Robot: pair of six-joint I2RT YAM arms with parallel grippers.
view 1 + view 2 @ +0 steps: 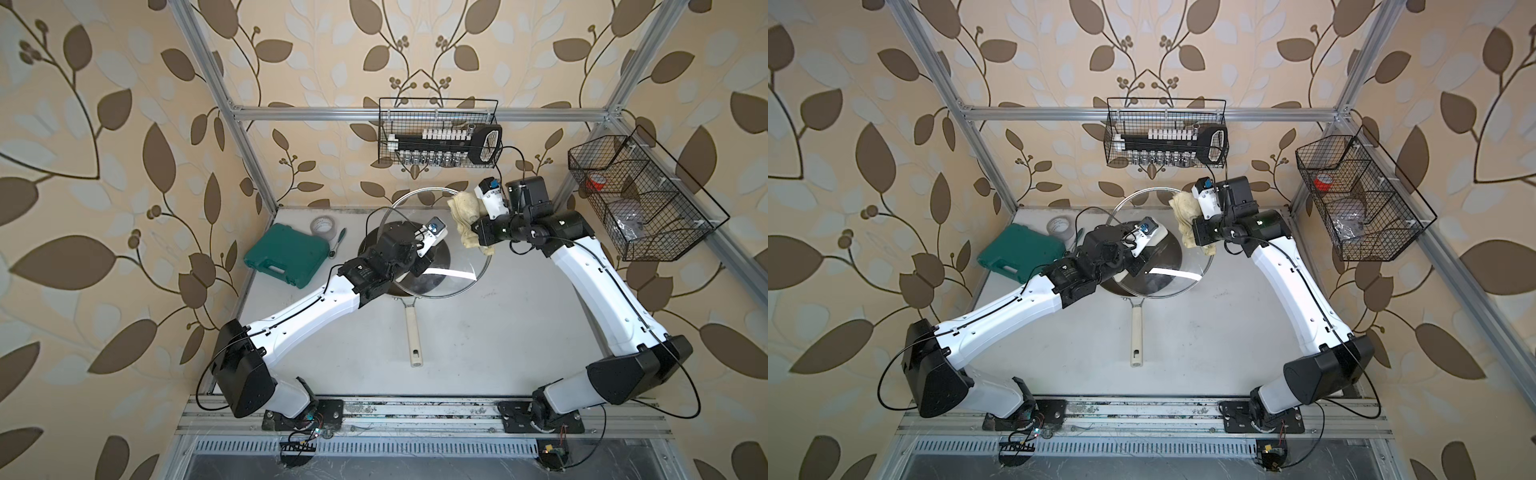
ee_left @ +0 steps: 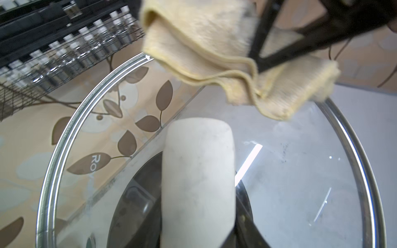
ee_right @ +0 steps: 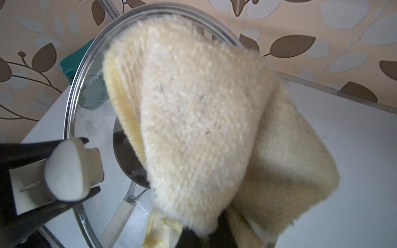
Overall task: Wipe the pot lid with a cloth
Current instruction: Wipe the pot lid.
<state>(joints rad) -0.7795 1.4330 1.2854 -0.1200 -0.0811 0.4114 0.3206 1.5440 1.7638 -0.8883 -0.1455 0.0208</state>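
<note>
The pot lid (image 1: 461,259) (image 1: 1185,266), clear glass with a metal rim, is held tilted above the table. My left gripper (image 1: 419,264) (image 1: 1138,262) (image 2: 197,236) is shut on its cream bar handle (image 2: 197,171) (image 3: 64,169). The pale yellow cloth (image 1: 463,212) (image 1: 1183,214) (image 2: 214,53) (image 3: 204,118) hangs folded from my right gripper (image 1: 471,226) (image 1: 1192,232) (image 3: 214,232), which is shut on it. The cloth lies against the lid's far right rim (image 2: 335,120). It hides the right fingertips.
A dark frying pan sits under the lid, its cream handle (image 1: 414,332) (image 1: 1136,332) pointing to the front. A green case (image 1: 286,253), a tape roll (image 1: 324,226) and a spoon-like tool lie at the left. Wire baskets hang on the back wall (image 1: 436,137) and at the right (image 1: 640,195).
</note>
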